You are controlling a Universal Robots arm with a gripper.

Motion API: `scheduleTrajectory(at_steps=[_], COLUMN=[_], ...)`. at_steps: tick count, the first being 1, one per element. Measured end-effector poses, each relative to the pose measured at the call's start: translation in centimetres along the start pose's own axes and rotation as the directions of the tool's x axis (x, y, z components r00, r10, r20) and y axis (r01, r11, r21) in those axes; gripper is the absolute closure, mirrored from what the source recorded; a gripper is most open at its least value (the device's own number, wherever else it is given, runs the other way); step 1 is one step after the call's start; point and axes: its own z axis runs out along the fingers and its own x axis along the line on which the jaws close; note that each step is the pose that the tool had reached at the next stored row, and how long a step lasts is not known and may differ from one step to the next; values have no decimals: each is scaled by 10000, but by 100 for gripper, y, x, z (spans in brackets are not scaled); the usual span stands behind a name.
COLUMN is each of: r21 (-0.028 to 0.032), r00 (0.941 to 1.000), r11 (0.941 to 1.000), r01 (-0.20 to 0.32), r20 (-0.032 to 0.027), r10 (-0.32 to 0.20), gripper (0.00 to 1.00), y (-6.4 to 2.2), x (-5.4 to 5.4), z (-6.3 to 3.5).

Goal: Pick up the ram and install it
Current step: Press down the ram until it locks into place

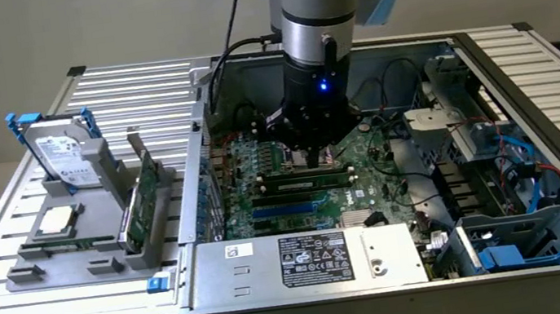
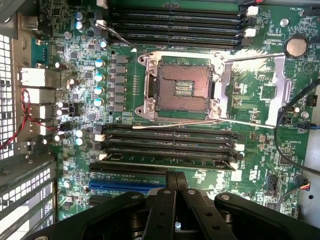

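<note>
My gripper (image 1: pixel 315 160) reaches down into the open computer case (image 1: pixel 534 88) and stands shut, its fingertips (image 2: pixel 175 176) pressed together just over the memory slots (image 2: pixel 167 145) of the green motherboard (image 1: pixel 372 185). A long, narrow green stick, the ram (image 1: pixel 311 177), lies along one of these black slots right below the fingertips. In the wrist view the ram (image 2: pixel 165 160) appears to sit in the slot row nearest the fingers, between white latches. Nothing is held between the fingers. Whether they touch the ram I cannot tell.
An empty CPU socket (image 2: pixel 182 87) sits between two banks of slots. A grey holder at the exterior view's left carries a hard drive with blue rails (image 1: pixel 66 158), a green card with a bracket (image 1: pixel 144 201) and a chip (image 1: pixel 56 224). The power supply (image 1: pixel 322 258) and cables (image 1: pixel 528 163) crowd the case.
</note>
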Motion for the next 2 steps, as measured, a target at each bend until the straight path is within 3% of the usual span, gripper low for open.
scheduleTrajectory(at_steps=[2], r21=[0], r00=[10000], r11=[10000], r01=[0], r20=[0], r10=[0], gripper=[89], y=[0], x=[0], z=[0])
